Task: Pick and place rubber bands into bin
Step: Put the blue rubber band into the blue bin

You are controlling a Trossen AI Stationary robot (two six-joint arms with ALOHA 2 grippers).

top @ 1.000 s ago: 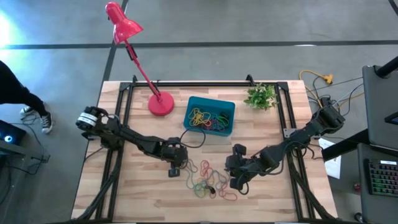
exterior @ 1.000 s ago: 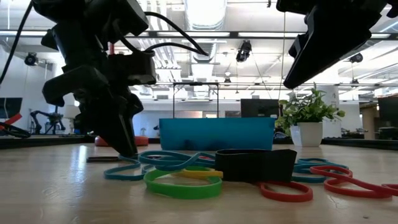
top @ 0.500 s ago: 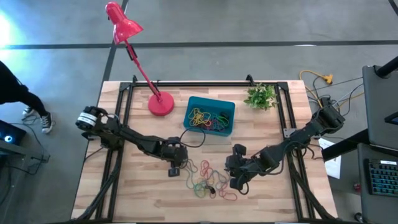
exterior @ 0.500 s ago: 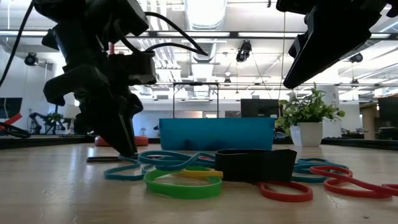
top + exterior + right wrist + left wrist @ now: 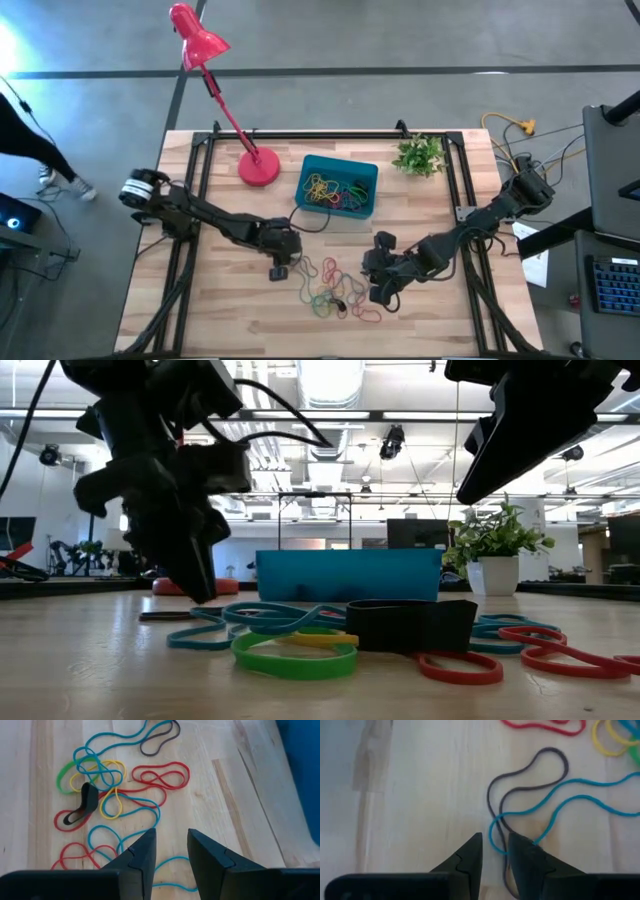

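Observation:
Several loose rubber bands [image 5: 335,290] in red, teal, green, yellow and black lie flat on the wood near the table's near edge, and they also show in the low view [image 5: 350,630]. The teal-blue bin [image 5: 337,188] stands beyond them with more bands inside. My left gripper [image 5: 279,270] hovers at the left end of the pile, narrowly open. In its wrist view the looped end of a teal band [image 5: 495,837] lies between its fingertips [image 5: 495,842], with a grey band [image 5: 520,785] beside it. My right gripper [image 5: 380,292] is open, held above the pile's right side [image 5: 171,837]. My left gripper points down over the teal band's looped end [image 5: 493,831]. In the low view its fingertips [image 5: 200,595] stand just above the wood and the band lies flat there. I cannot tell whether a finger touches the band.
The red lamp's round base [image 5: 259,167] sits left of the bin, its arm slanting toward the far-left corner. A small potted plant [image 5: 420,155] stands right of the bin. Black frame rails run along the table's sides. A person's leg shows beyond the left edge.
My left gripper has risen slightly off the wood and shifted a little toward the table's left edge. The bands lie where they were. The person beyond the left edge has stepped along.

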